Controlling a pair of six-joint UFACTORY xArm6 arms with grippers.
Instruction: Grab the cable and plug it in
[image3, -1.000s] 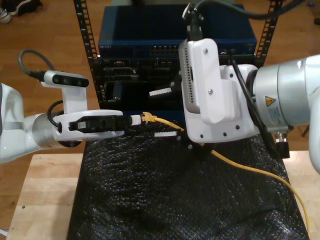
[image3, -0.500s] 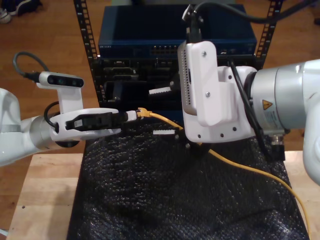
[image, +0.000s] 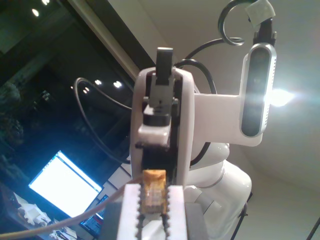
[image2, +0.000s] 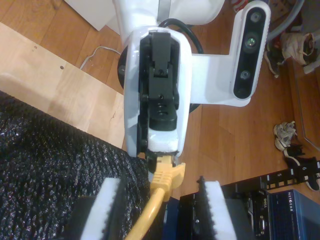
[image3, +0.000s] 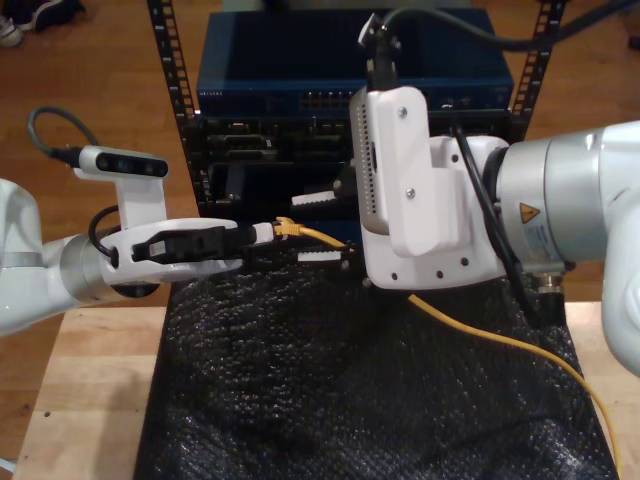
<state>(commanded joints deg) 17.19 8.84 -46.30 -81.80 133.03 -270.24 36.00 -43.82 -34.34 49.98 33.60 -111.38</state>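
My first gripper (image3: 262, 232): clenched on the cable (image3: 480, 335) plug. My second gripper (image3: 301, 229): spread astride it. Risk: a premature release would likely drop the plug.

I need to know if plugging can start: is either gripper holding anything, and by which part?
My first gripper holds the cable by its plug. My second gripper is open around the cable, gripping nothing.

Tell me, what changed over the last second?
My second pincer slid toward the exterior view's left, along the cable. It is still open, though its pads look slightly closer together. My first pincer crept a little up and to that view's left. It kept its grip on the cable's plug end. The black mat and rack stayed put.
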